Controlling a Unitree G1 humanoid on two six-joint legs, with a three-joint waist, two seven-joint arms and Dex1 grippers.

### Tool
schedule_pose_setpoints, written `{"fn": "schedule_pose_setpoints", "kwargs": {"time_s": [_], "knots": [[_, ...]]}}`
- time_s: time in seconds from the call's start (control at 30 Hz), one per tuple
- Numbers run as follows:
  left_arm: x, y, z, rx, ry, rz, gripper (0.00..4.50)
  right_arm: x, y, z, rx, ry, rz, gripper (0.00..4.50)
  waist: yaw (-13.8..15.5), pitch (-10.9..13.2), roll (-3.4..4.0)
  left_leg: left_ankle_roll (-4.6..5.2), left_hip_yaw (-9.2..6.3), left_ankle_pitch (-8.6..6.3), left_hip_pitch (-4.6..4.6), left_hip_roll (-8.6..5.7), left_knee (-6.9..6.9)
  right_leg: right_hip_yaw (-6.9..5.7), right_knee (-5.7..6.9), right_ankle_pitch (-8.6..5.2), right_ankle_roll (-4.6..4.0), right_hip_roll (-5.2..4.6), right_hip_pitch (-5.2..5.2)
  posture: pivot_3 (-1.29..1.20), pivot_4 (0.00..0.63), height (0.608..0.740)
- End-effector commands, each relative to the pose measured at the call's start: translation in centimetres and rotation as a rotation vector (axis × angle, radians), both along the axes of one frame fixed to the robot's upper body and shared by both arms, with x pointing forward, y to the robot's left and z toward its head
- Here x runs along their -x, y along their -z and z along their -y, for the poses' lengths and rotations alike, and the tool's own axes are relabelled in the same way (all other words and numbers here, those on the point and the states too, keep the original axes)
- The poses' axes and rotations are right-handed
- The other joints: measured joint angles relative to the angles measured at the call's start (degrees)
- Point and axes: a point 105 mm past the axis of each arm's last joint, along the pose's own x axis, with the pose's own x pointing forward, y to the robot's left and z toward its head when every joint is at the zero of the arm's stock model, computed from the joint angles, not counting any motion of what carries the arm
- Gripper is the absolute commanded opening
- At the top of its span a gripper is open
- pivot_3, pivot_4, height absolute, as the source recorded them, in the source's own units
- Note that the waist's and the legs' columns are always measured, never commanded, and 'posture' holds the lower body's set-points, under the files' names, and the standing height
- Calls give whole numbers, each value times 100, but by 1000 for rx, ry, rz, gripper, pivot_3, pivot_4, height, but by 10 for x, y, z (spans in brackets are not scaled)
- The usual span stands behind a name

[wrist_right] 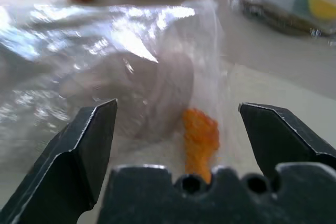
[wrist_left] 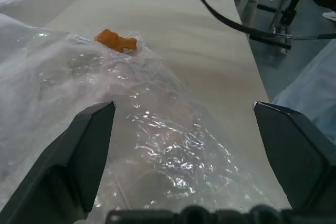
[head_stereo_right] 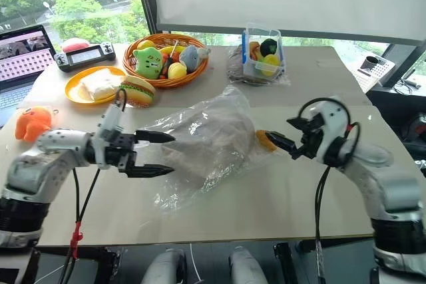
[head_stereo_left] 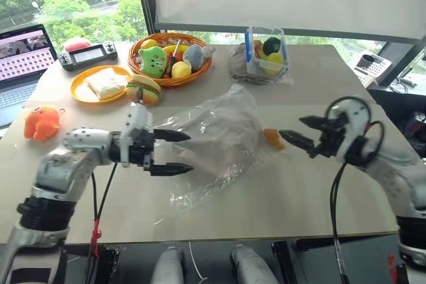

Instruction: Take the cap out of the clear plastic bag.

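With both pincers spread wide, I should pinch the clear plastic bag (head_stereo_left: 213,141) with my left pincer (head_stereo_left: 174,153) and reach my right pincer (head_stereo_left: 297,132) in for the cap (head_stereo_left: 223,134).

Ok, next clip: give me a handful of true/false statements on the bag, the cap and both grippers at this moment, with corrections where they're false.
1. The cap is inside the clear plastic bag. True.
2. The left gripper is shut on the bag. False: its fingers stand open at the bag's left edge, gripping nothing.
3. The right gripper is open. True; it is beside the bag's right end, near a small orange piece.
4. The bag lies in the wicker basket. False: it lies flat on the table, nearer the robot than the basket.
5. The basket holds only the cap. False: it holds plush toys and toy fruit.
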Motion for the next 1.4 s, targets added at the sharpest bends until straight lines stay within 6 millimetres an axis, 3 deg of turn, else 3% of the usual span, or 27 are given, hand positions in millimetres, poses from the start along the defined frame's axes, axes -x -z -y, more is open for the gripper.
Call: {"fn": "schedule_pose_setpoints", "kwargs": {"time_s": [0.03, 0.17, 0.5, 0.8, 0.9, 1.07, 1.13, 1.27, 1.4], "knots": [[1, -5, 11, 4, 9, 56, 4500, -19, 2, 1, 51, 7, 37, 4464, -11, 0, 1, 4, 0, -3, -5, -1, 1, 0, 0, 11, -19, 0, -2, 0, 150, 728], [4, -4, 12, 5, 13, 57, 4500, -33, 19, 9, 85, 57, 1, 4464, -14, 0, 1, 12, -6, -8, -18, 0, -2, -6, 0, 8, -24, 0, -13, 0, 150, 728], [4, -2, 14, 6, -7, 60, 4500, -48, 38, -17, 56, 18, -30, 4464, -24, 0, 1, 12, -25, -8, -20, -1, 5, -25, 2, 8, -25, 0, -6, 0, 150, 728], [-7, 6, 17, 1, -88, 124, 4500, -56, 56, -14, 101, 66, -32, 4464, -28, -1, 3, 12, -38, -8, -21, -1, 11, -37, 3, 8, -27, 0, 2, 0, 150, 728], [-17, 10, 19, 29, -171, 168, 4500, -55, 56, -14, 97, 68, -26, 3826, -29, -1, 3, 12, -44, -8, -20, -1, 13, -42, 2, 9, -27, -1, 7, 0, 150, 728], [-20, 16, 28, 81, -249, 208, 4500, -53, 58, -13, 105, 76, -22, 2063, -22, -1, 4, 12, -50, -8, -21, -1, 12, -47, 2, 9, -29, -1, 8, 0, 150, 728], [-19, 22, 29, 82, -269, 220, 4500, -52, 58, -12, 107, 77, -18, 1593, -21, -2, 4, 12, -52, -8, -21, -1, 11, -48, 2, 10, -29, -1, 9, 0, 150, 728], [-14, 28, 32, 92, -277, 217, 4500, -51, 53, -11, 122, 82, 3, 1590, -18, -2, 4, 12, -54, -8, -21, -1, 12, -49, 2, 10, -30, -1, 10, 0, 150, 728], [-11, 27, 33, 107, -275, 214, 4500, -51, 35, -4, 117, 99, 50, 1588, -12, -2, 4, 11, -54, -8, -21, -2, 12, -50, 2, 10, -30, -2, 10, 0, 150, 728]]}}
